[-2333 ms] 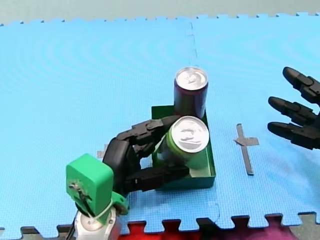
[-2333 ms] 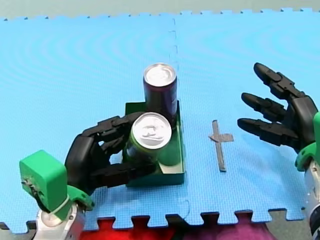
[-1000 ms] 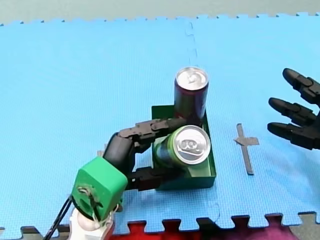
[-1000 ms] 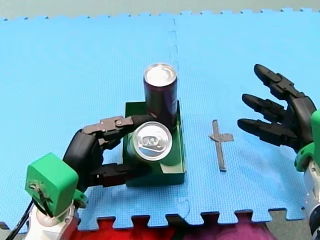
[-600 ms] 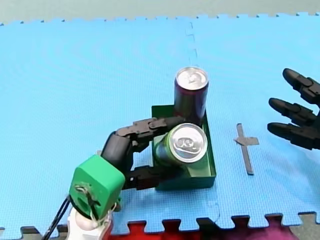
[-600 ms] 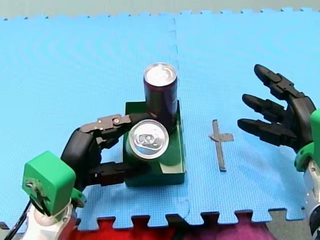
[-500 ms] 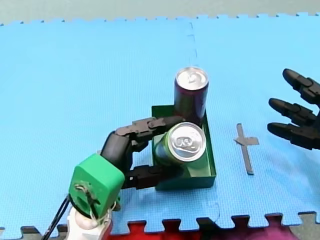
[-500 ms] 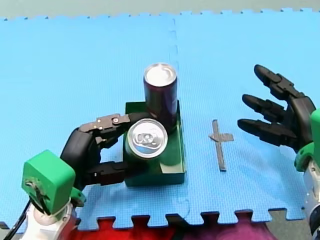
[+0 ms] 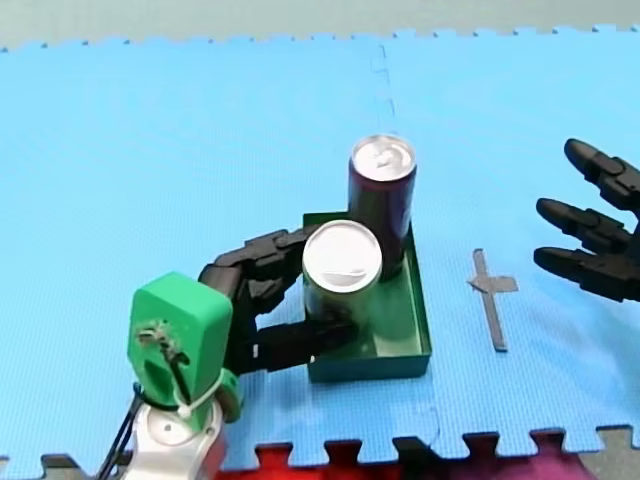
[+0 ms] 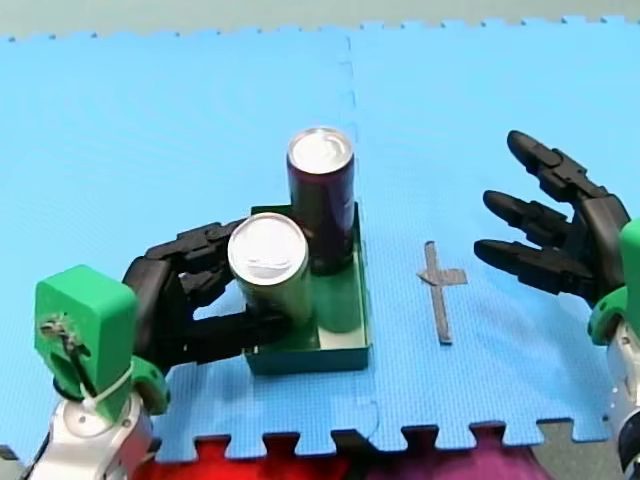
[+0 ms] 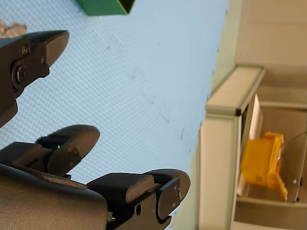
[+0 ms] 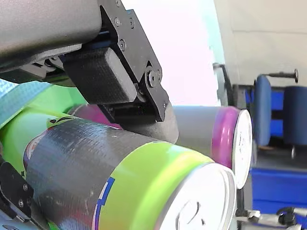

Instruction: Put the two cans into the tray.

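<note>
In the first head view, the left hand (image 9: 255, 300) is closed around the green can (image 9: 343, 270), with the fingers (image 9: 262, 262) on its far side and the thumb across its near side. The can is tilted, its top leaning toward the near side. It is over the near-left part of the tray (image 9: 420, 318). The thumb hides its base, so I cannot tell if it already touches the tray floor. The purple can (image 9: 381, 195) stands upright at the far end of the tray, just behind the green one. The right hand (image 9: 600, 248) is open and holds nothing, well apart to the right over the blue foam mat (image 9: 150, 150).

The second head view shows the same layout. The left wall of the tray lies below the left hand's grip.

The first wrist view shows an unloaded hand above the mat, with a corner of the tray beyond it.

In the second wrist view, the two cans are at an angle to each other and very close. I judge that the release should go straight down, and that the left hand should then draw back to the left, away from the purple can.
</note>
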You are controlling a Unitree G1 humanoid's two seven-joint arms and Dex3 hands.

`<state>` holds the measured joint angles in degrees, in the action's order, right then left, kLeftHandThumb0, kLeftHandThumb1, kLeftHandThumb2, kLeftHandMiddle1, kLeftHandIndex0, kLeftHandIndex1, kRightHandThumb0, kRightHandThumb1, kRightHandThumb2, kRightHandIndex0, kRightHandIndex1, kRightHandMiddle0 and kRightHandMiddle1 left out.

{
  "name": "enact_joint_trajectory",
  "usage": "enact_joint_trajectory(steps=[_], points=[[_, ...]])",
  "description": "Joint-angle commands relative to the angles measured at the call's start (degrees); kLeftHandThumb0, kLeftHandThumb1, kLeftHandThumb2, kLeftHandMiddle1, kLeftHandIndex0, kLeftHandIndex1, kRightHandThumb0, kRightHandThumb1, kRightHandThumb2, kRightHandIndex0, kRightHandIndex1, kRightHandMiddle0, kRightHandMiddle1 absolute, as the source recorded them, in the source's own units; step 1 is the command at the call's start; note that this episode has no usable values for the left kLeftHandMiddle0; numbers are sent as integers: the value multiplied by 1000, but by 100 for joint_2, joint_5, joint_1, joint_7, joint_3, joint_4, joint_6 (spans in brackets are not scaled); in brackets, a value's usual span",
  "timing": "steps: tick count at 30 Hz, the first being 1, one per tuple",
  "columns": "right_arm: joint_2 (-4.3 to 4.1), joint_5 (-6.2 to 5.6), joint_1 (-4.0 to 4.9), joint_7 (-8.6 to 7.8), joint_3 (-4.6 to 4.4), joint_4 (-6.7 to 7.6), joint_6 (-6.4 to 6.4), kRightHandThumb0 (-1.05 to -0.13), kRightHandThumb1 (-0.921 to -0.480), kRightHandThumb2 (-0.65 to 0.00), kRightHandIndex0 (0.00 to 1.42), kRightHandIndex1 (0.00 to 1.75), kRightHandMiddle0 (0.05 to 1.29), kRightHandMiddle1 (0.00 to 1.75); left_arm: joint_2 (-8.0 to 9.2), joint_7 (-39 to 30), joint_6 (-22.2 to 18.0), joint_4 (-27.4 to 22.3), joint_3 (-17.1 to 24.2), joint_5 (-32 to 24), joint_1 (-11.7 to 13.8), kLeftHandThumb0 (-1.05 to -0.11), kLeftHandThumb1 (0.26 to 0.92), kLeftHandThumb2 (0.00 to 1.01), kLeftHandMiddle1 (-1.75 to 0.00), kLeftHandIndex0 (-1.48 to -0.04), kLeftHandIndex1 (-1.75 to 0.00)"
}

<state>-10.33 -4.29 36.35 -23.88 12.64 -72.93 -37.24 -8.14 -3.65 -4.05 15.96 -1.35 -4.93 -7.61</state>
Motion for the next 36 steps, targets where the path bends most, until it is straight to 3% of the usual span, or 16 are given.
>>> enact_joint_trajectory(steps=[1,17,25,31,36], points=[[-17,-11,25,0,10,18,19,-686,-715,-1,529,0,400,1,-3,-14,43,-41,48,-82,-18,-390,762,0,0,-1283,-2],[-5,-5,13,19,-4,45,3,-695,-718,-1,525,0,409,2,3,-214,220,-31,134,-346,-67,-387,766,2,0,-1274,0],[-18,-10,5,1,-6,57,-3,-696,-719,-1,523,0,414,2,29,-367,32,190,163,-366,-155,-399,769,1,0,-1260,0],[-20,-7,7,3,-6,55,-9,-698,-720,-1,523,0,419,3,63,-488,-158,345,168,-337,-213,-482,774,2,0,-1182,0],[-22,-3,8,7,-10,59,-9,-695,-721,0,524,1,423,3,110,-393,-142,276,74,-144,-197,-711,815,10,0,-822,1]])
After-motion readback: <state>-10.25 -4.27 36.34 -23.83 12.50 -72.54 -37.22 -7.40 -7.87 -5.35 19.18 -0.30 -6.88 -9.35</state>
